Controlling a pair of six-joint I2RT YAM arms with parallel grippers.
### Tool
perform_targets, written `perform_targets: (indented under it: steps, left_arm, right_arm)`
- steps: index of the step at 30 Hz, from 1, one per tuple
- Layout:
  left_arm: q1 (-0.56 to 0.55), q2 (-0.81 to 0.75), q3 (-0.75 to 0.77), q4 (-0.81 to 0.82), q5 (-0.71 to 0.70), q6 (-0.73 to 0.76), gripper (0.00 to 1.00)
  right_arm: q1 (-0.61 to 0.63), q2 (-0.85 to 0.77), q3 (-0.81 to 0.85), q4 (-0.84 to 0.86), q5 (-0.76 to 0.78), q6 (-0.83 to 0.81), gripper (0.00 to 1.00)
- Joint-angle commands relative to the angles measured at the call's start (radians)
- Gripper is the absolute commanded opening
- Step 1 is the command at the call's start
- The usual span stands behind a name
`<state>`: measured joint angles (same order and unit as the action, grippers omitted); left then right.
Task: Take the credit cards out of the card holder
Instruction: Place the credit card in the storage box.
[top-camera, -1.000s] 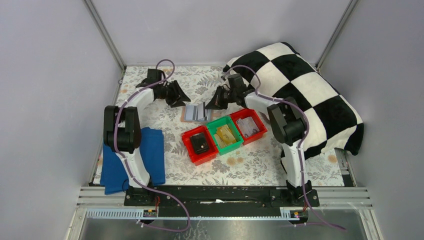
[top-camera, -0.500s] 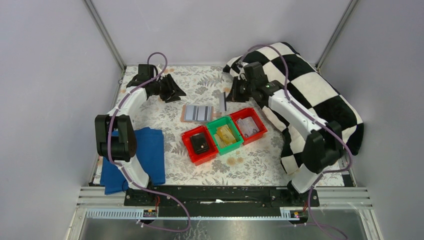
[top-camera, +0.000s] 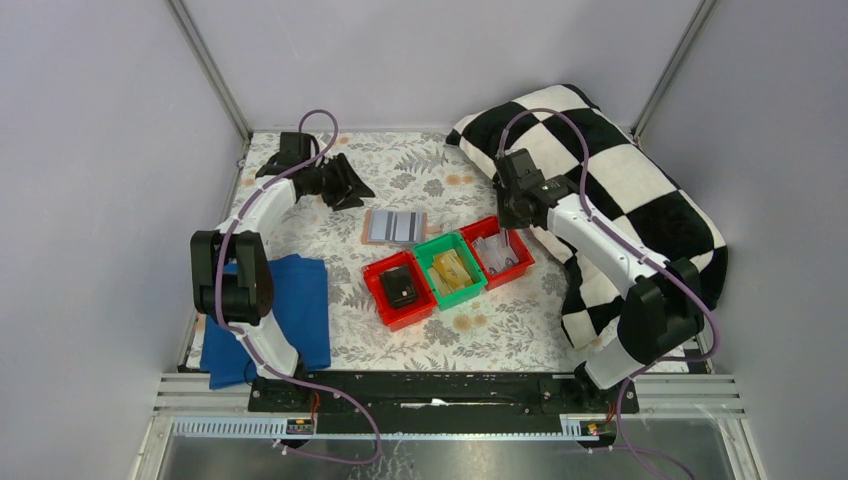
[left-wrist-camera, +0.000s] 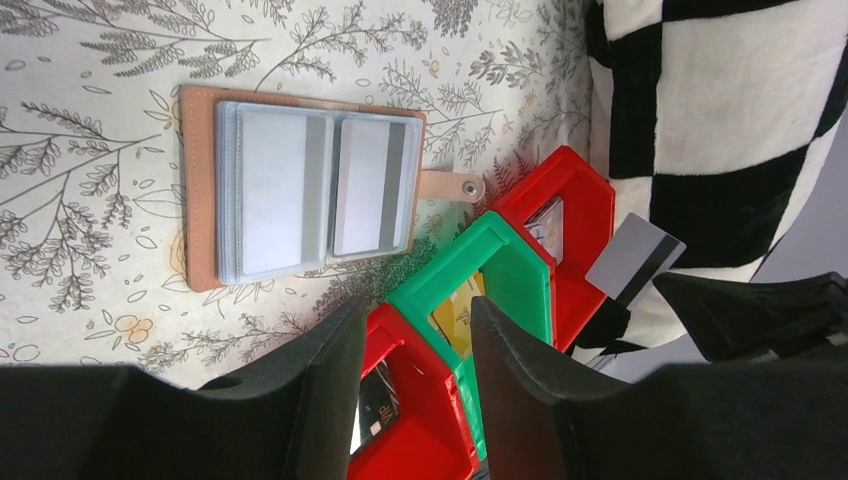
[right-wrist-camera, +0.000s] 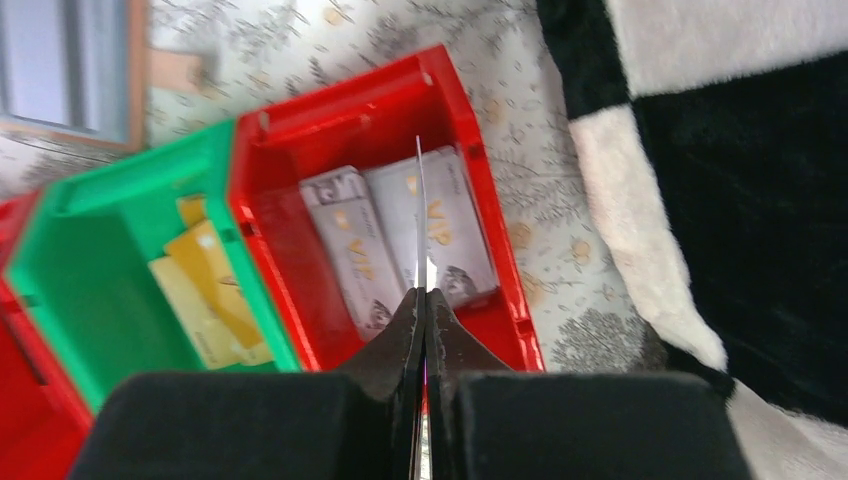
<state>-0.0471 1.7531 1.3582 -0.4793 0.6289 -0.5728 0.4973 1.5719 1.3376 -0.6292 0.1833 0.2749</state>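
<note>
Motion on the right: a second ago the right fingers (right-wrist-camera: 398, 345) were down at the open salmon-pink leather card holder (left-wrist-camera: 197, 205). Now that arm has swung away and hangs over the end red plastic bin (right-wrist-camera: 470, 130). Its fingers are pinched tight on one thin grey card with a dark stripe (left-wrist-camera: 633, 262), held edge-on above the bin. So one card is out of the holder and, I'd say, about to be dropped in.

The holder lies flat and open on the floral table (top-camera: 470, 330), just behind the row of bins. More pale grey-blue credit cards (left-wrist-camera: 275, 190) sit in its slots, so the job isn't finished. Left fingers (left-wrist-camera: 325, 370) hover near the far-left corner, half apart, gripping nothing.

Bins now, three in a row, side by side. The end red one already has two grey cards marked VIP (right-wrist-camera: 350, 250) lying on its floor. Green plastic bin (right-wrist-camera: 130, 170) in the middle holds yellow-gold cards (right-wrist-camera: 205, 280). Nearest red bin (top-camera: 398, 320) carries a small black wallet-like thing (top-camera: 400, 287).
</note>
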Motion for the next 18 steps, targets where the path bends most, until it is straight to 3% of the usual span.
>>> perform_targets:
  steps: [1, 6, 15, 16, 18]
  left_arm:
    - [-0.012, -0.054, -0.015, 0.01, 0.011, 0.009, 0.48]
    - [-0.014, -0.038, -0.017, 0.01, 0.012, 0.004, 0.48]
    - [-0.02, -0.02, -0.001, 0.01, 0.026, 0.007, 0.48]
    - [-0.02, -0.02, -0.002, 0.011, 0.027, 0.008, 0.48]
    - [-0.02, -0.014, -0.004, 0.01, 0.031, 0.009, 0.48]
  right_arm:
    - [0.011, 0.022, -0.046, -0.017, 0.126, -0.045, 0.0]
    - [0.034, 0.071, -0.058, -0.003, 0.17, -0.058, 0.0]
    - [0.19, 0.214, 0.017, -0.044, 0.35, -0.101, 0.0]
    - [0.198, 0.217, 0.027, -0.049, 0.331, -0.102, 0.03]
    - [0.205, 0.211, 0.045, -0.06, 0.271, -0.098, 0.35]
